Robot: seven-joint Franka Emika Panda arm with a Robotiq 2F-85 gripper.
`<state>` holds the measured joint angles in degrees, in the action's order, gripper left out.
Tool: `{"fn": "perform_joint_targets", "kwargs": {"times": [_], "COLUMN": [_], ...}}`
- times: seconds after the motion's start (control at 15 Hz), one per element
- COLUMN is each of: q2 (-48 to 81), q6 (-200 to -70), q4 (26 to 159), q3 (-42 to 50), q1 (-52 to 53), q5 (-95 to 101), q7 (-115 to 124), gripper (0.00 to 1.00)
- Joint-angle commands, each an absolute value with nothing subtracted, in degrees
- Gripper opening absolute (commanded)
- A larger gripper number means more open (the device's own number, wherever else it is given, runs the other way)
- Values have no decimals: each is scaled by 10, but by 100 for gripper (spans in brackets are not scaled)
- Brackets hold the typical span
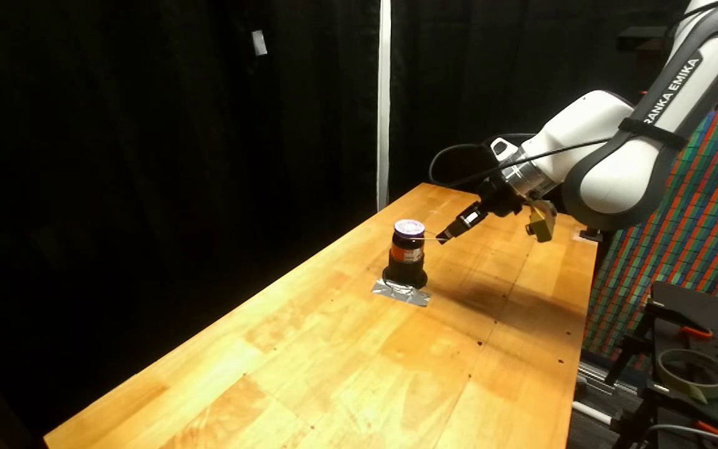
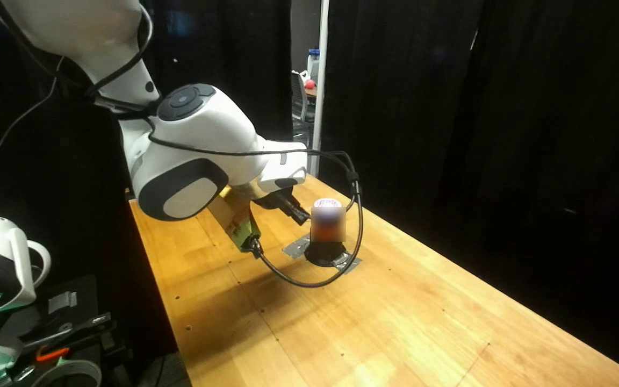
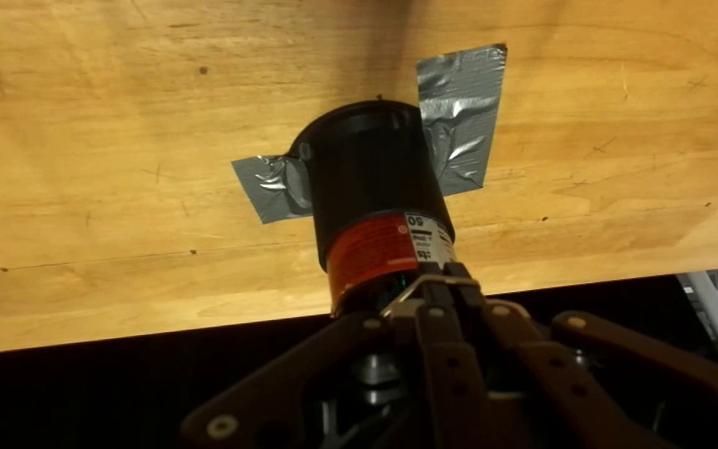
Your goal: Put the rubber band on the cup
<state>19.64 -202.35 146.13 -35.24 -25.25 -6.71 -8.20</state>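
The cup (image 1: 406, 254) stands upright, with a white lid, a red-orange label and a black lower part taped to the table. It also shows, partly blurred, in an exterior view (image 2: 328, 231) and in the wrist view (image 3: 371, 246). The thin rubber band (image 1: 430, 239) is stretched level between the cup's neck and my gripper (image 1: 444, 237). In the wrist view the band (image 3: 449, 281) crosses over both fingers near the tips. My gripper (image 3: 443, 268) is tilted down beside the cup's upper part, fingers nearly together with a narrow gap. The band's far side is hidden.
Silver tape (image 3: 462, 118) holds the cup's base to the wooden table (image 1: 346, 368). A loose black cable (image 2: 309, 285) hangs from the arm and passes in front of the cup's base in an exterior view. A dark side cart with a tape roll (image 1: 692, 374) stands beside the table.
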Motion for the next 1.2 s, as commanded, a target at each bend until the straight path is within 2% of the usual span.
{"fn": "perform_joint_targets", "kwargs": {"times": [0.0, 0.47, 0.53, 0.87, 1.13], "q2": [198, 233, 220, 227, 236], "q6": [-2072, -2179, -2198, -2277, -2328], "q4": [1501, 1518, 1516, 1514, 1512], "q3": [-373, -387, -302, -179, -121], "q1": [-301, -351, -284, -189, -133], "q5": [-21, 81, 147, 217, 216], "q7": [-73, -68, -4, 43, 45], "gripper": [7, 8, 7, 8, 8]}}
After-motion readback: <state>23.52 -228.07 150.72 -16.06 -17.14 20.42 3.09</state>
